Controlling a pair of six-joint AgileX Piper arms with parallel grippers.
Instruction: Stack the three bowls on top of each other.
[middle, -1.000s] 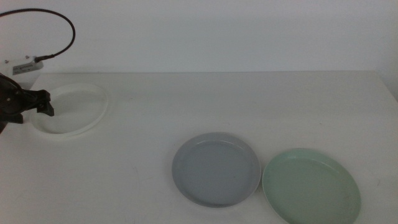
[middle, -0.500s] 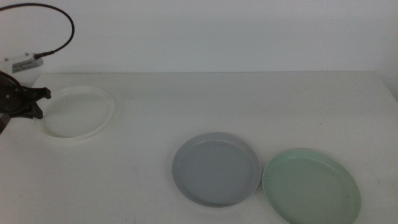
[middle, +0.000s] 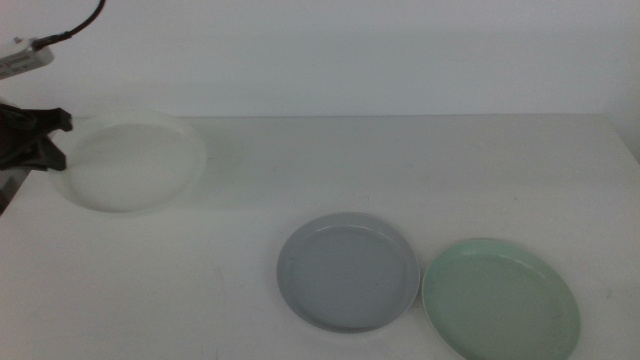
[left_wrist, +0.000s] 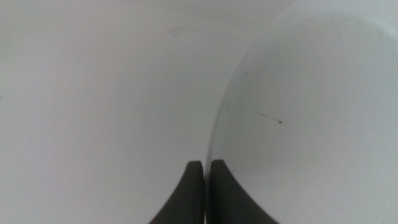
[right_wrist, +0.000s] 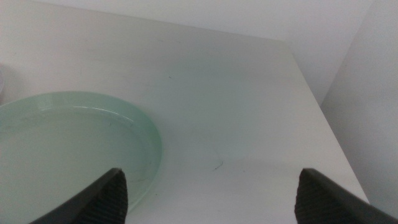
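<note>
- Nearest to us, mint green bowl (middle: 500, 299) flat on the tabletop (middle: 400, 160), at the near right. It sits just beside the right end effector (right_wrist: 211, 186), which shows only in its wrist view; jaws spread wide, nothing between them, bowl rim next to one jaw.
- Blue-grey bowl (middle: 347, 271) just beside the green one, rims about touching, also flat on the tabletop. Well apart from the left end effector.
- Farther back at far left, left end effector (middle: 55, 140) clamps the rim of the white bowl (middle: 130, 162). In the wrist view we see the jaws pressed nearly together on the rim edge.
- White bowl extends away from the left end effector toward the table centre; it looks lifted and tilted, soft shadow on the tabletop beside it.
- Behind the left end effector, a dark cable (middle: 80, 25) and a white connector (middle: 25, 57).
</note>
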